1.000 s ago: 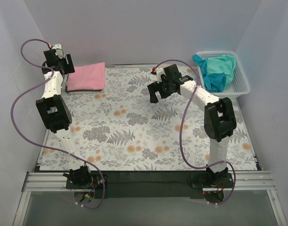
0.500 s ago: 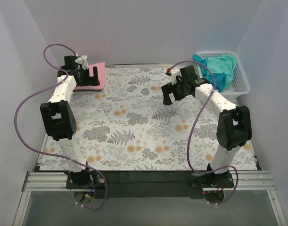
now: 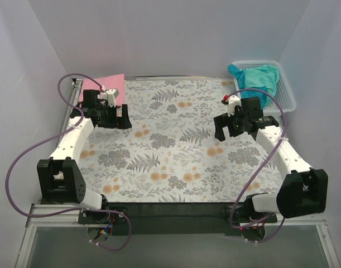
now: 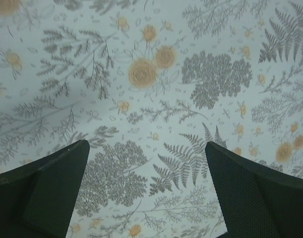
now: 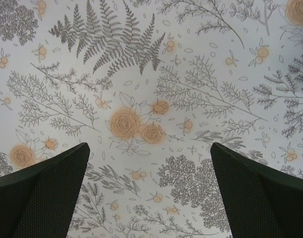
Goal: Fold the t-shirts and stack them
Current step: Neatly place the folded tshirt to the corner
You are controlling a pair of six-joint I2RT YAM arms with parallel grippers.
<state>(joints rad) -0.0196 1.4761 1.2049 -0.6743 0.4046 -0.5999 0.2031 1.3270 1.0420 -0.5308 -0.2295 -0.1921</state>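
My left fingers (image 4: 47,193) and right fingers (image 5: 42,198) gape empty; teal and mint green t-shirts (image 3: 258,84) bunched in mesh basket (image 3: 287,96), upper right, so I might snag mesh.

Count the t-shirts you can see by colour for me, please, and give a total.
Pink t-shirt: 1
Teal t-shirt, in the white basket: 1
Mint green t-shirt, in the white basket: 1
Total: 3

Matt floral tablecloth (image 3: 170,151), soft pink shirt (image 3: 115,84), plastic mesh basket (image 3: 288,94)
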